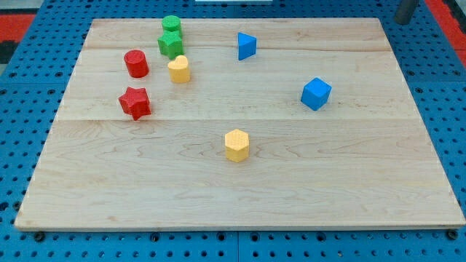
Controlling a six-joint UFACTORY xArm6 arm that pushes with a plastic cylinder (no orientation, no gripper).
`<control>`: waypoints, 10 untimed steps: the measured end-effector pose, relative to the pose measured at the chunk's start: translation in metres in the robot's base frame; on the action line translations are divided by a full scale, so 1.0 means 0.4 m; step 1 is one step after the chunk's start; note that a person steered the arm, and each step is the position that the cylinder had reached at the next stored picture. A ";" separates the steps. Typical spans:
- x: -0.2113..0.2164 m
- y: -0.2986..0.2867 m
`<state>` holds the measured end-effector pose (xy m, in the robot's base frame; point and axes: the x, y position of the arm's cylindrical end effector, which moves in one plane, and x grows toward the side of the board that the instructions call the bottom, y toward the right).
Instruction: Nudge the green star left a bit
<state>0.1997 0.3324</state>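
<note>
Green star-shaped block (171,44) sits near the wooden desk's (240,185) top-left, touching the green cylinder (171,24) above it, yellow rounded block (179,69) just below. My tip is in view at the top right.

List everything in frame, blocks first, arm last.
green star: 1, green, upper left, touching the green cylinder above it
green cylinder: 1, green, near the board's top edge
red cylinder: 1, red, left of the green star
red star: 1, red, left side, below the red cylinder
yellow heart-like block: 1, yellow, just below-right of the green star
yellow hexagon: 1, yellow, centre, lower
blue triangle: 1, blue, top centre
blue cube: 1, blue, right
wooden board: 1, light wood, on blue pegboard
my tip: 1, dark rod, top right corner, off the board, far from all blocks
</note>
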 end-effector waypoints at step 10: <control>0.214 -0.522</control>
<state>0.2855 0.1234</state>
